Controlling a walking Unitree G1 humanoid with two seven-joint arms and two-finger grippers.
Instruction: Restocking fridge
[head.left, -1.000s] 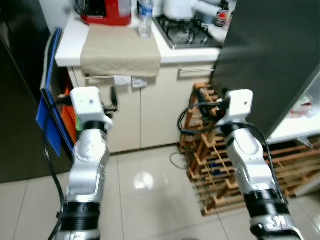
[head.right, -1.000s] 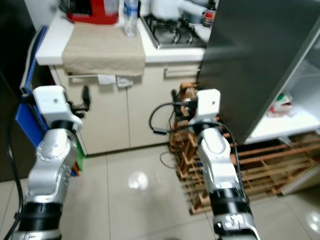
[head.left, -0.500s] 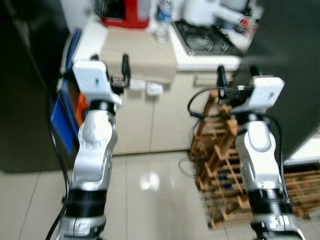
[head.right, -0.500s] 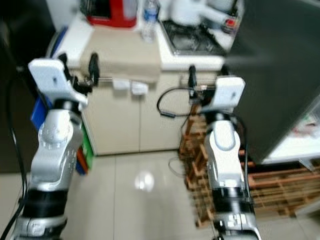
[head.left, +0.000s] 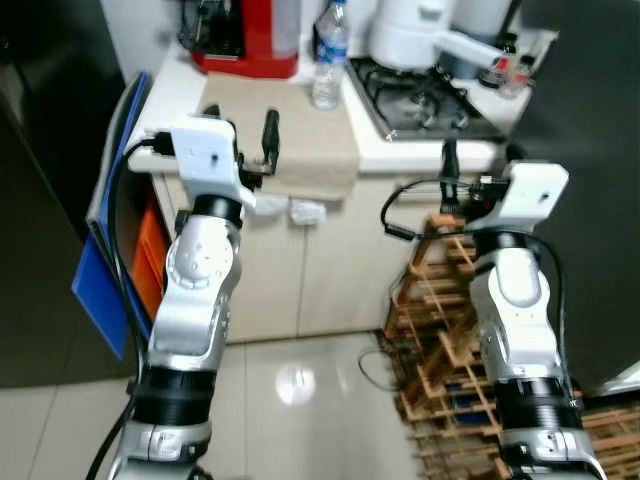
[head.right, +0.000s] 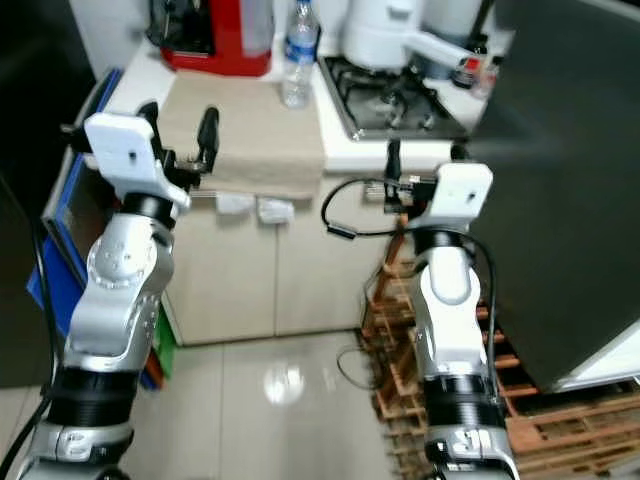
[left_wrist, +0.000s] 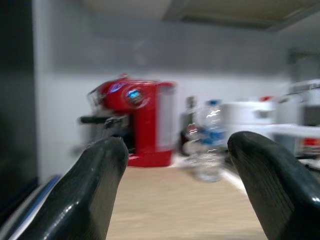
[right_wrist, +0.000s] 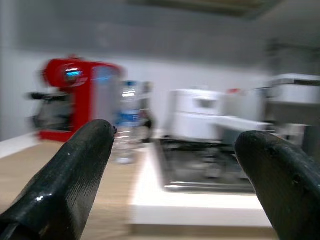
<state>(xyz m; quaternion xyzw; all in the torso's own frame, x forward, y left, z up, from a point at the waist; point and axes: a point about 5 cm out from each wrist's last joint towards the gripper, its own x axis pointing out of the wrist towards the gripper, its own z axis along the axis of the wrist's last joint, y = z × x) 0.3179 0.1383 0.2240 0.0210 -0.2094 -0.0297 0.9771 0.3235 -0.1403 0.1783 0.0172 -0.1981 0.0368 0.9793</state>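
A clear water bottle with a blue label stands upright on the white counter, at the back edge of a beige cloth. In front of the counter's edge my left gripper is held up at cloth height, open and holding nothing. My right gripper is up beside the stove's front corner, also open and empty. Both wrist views look across the counter at the bottle, which is well beyond the fingertips.
A red coffee machine stands at the counter's back left, a white kettle on the stove. The dark fridge door fills the right side. A wooden rack sits low on the right, a blue board leans left.
Both arms have risen from cabinet-door height to counter height. The camera has shifted, so the counter looks nearer and the open fridge shelf has left the picture.
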